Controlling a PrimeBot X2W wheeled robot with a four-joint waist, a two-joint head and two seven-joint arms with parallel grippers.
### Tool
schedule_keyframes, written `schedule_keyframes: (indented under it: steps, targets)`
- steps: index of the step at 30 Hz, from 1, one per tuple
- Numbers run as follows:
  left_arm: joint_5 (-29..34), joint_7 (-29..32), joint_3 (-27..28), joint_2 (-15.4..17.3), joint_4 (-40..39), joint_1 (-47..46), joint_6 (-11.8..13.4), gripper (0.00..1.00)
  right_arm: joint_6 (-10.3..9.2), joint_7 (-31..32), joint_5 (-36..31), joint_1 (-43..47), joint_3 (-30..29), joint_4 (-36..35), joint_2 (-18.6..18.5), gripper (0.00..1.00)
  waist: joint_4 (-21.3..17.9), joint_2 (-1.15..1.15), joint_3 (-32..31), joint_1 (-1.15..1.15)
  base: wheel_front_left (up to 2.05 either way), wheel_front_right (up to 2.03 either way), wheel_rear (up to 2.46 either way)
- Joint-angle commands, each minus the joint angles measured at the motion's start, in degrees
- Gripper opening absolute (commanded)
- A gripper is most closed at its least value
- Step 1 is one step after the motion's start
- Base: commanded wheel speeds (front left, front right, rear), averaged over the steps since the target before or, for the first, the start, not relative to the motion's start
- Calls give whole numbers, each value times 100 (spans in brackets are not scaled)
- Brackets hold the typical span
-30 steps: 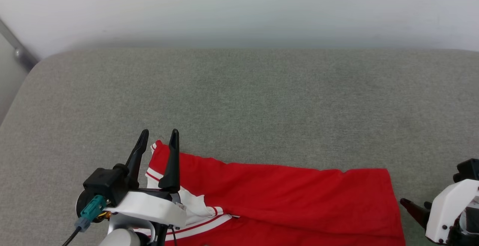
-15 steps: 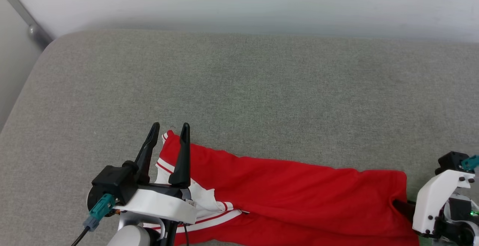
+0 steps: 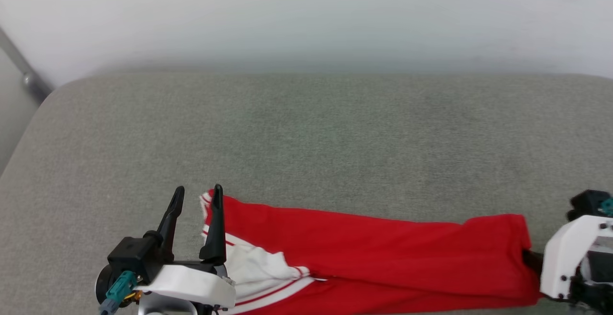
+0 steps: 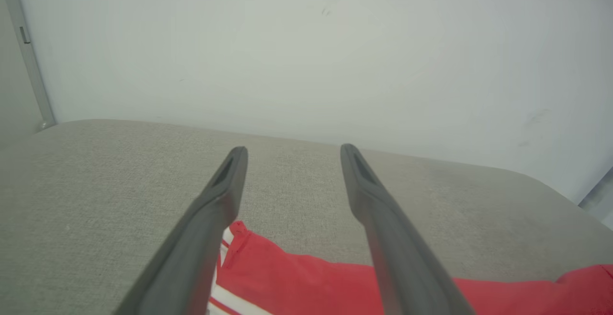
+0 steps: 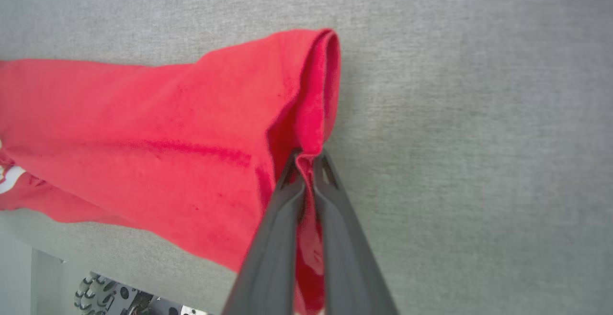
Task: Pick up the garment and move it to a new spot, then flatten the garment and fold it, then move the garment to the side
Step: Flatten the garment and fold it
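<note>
Inspecting head view, garment: the garment (image 3: 373, 253) is lying as a long red band across the bottom of the frame on the grey cushion (image 3: 306, 133), with white striped fabric showing at its left end.
Head view, left claw: the left gripper (image 3: 198, 188) is standing wide open at lower left and gripping nothing. One finger is showing in front of the garment's left tip.
Head view, right claw: the right gripper (image 3: 530, 259) is meeting the garment's right end at lower right, and is largely hidden behind its white wrist housing (image 3: 565, 257).
Left wrist view: the left gripper (image 4: 293, 149) is spreading its fingers apart, empty. The garment (image 4: 297, 281) is showing between them at the bottom edge.
Right wrist view: the right gripper (image 5: 307, 157) is pinching the red hem at frame centre, fingers pressed together. The garment (image 5: 167, 128) is stretching away to the left.
</note>
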Motion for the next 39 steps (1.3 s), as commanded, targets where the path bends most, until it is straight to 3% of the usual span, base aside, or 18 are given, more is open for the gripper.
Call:
schedule_keyframes:
  steps: [1, 7, 12, 18, 23, 26, 27, 32, 37, 38, 39]
  targets:
    - [28, -22, 4, 11, -26, 76, 27, 100, -4, -4, -40, 11, -134, 17, -59, 0, -108, 0, -96, 0, 0, 0, 0]
    - [13, 23, -22, 37, -92, 143, 70, 100, -3, 43, -351, -121, -1017, 92, -153, 0, -241, 0, -133, 0, 0, 0, 0]
    - [9, 24, -23, 57, -102, 128, 86, 100, -3, 315, -513, -254, -1686, -2, 53, 0, -299, 0, -95, 0, 0, 0, 0]
    - [-11, 33, -54, 45, -67, 144, 88, 100, -3, 1419, 243, -429, -2140, -69, 995, 0, -319, 0, -110, 0, 0, 0, 0]
    - [2, 62, -106, 28, -52, 94, 91, 100, -3, 2128, 1348, -474, -2175, -57, 1387, 0, -256, 0, -116, 0, 0, 0, 0]
    - [25, 91, -153, 22, -58, 23, 77, 100, -2, 2215, 2313, -535, -1845, 232, 1434, 0, -189, 0, -94, 0, 0, 0, 0]
    - [25, 91, -153, 22, -58, 23, 77, 100, -2, 2215, 2313, -535, -1845, 232, 1434, 0, -189, 0, -94, 0, 0, 0, 0]
    - [48, 127, -244, -7, -32, -85, 43, 100, -2, 1663, 3569, -650, -664, 659, 1420, 0, -55, 0, -15, 0, 0, 0, 0]
    - [45, 127, -354, -64, 43, -216, -52, 100, -2, 1014, 4265, -814, 512, 830, 1421, 0, 116, 0, 98, 0, 0, 0, 0]
    - [46, 114, -384, -95, 72, -281, -91, 100, -2, 776, 4418, -920, 965, 854, 1422, 0, 169, 0, 156, 0, 0, 0, 0]
    - [46, 114, -384, -95, 72, -281, -91, 100, -2, 776, 4418, -920, 965, 854, 1422, 0, 169, 0, 156, 0, 0, 0, 0]
